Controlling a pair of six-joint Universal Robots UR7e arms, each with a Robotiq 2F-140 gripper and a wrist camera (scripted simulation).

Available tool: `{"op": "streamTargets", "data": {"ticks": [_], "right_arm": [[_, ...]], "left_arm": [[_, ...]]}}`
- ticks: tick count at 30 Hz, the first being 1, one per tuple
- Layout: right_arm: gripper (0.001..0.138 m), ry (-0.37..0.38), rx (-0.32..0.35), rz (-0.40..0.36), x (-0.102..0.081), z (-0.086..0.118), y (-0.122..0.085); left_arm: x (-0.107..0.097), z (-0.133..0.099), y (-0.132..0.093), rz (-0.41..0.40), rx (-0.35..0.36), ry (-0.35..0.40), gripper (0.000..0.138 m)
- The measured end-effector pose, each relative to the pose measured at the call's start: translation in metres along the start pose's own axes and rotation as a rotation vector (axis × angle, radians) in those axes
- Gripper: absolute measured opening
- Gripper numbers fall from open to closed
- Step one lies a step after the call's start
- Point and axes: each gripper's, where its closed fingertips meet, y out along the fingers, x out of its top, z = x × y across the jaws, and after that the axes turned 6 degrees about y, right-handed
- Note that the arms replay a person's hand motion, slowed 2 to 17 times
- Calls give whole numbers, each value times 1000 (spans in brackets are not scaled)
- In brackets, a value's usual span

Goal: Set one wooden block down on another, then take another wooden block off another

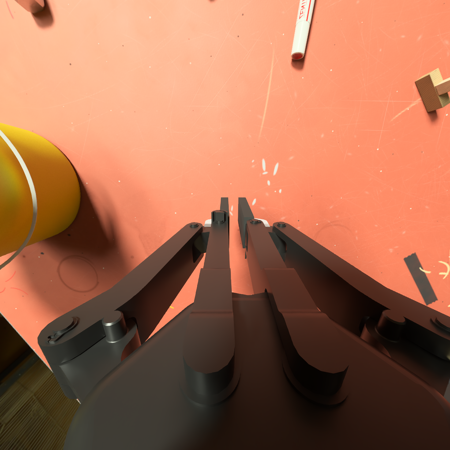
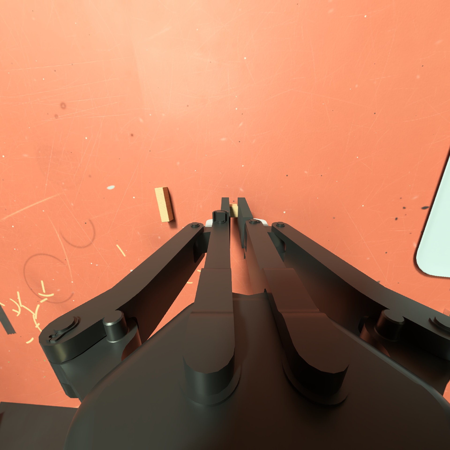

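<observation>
In the right wrist view my right gripper (image 2: 233, 203) is shut on a small light wooden block (image 2: 233, 210), held close above the orange table. A second light wooden block (image 2: 164, 204) lies flat on the table just left of the fingertips, apart from them. In the left wrist view my left gripper (image 1: 233, 202) is shut with only a narrow slit between the fingers and nothing in it, low over bare table. A brown wooden block (image 1: 429, 93) with a smaller block (image 1: 443, 87) across it sits at the far right edge, well away from the left gripper.
A large yellow cylinder (image 1: 36, 192) lies on the left. A white and red marker (image 1: 302, 31) lies at the top. Another block (image 1: 34, 4) shows at the top left corner. A strip of dark tape (image 1: 420, 278) is on the right. A pale rounded object (image 2: 435, 231) is at the right edge.
</observation>
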Motion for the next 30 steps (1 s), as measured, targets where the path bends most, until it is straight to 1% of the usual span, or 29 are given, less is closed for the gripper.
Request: {"op": "streamTargets", "data": {"ticks": [4,8,18,30], "right_arm": [[10,-11,-9,-4,1,6,0],[10,-25,-10,-3,2,17,2],[10,-47,9,16,-2,43,4],[10,-90,-8,33,-5,65,5]], "left_arm": [[2,-5,0,8,22,27,13],[5,-14,1,15,34,56,13],[12,-36,2,17,28,104,14],[19,-58,3,10,40,173,15]]}}
